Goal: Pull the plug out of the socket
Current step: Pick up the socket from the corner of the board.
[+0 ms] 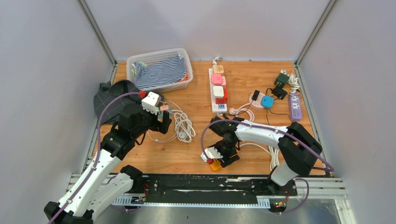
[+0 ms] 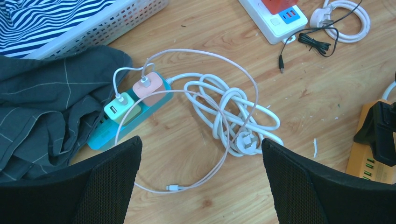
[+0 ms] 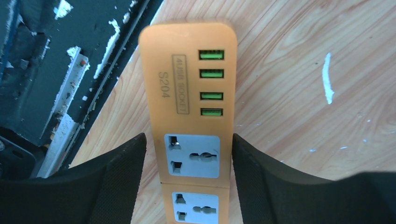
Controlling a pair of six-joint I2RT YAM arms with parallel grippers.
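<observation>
A teal power strip point(image 2: 105, 133) lies beside a dark cloth. A pink plug point(image 2: 148, 88) and a green plug point(image 2: 119, 108) sit in it, each with a thin cable. My left gripper point(image 2: 201, 142) is open and empty. It hovers above the wood, near and right of the strip, over the loose end of the pink cable. In the top view it point(image 1: 161, 122) is just in front of the strip point(image 1: 166, 111). My right gripper point(image 3: 187, 140) is open. Its jaws straddle an orange power strip point(image 3: 191, 84) with empty sockets, and a narrow gap shows at the left finger.
A white basket point(image 1: 184, 55) with striped cloth stands at the back left, next to the dark cloth point(image 1: 112, 95). A coiled white cable point(image 1: 184, 126) lies right of the teal strip. A long white power strip point(image 1: 218, 91) and a purple one point(image 1: 295, 106) sit farther back. A black rail point(image 1: 196, 184) runs along the near edge.
</observation>
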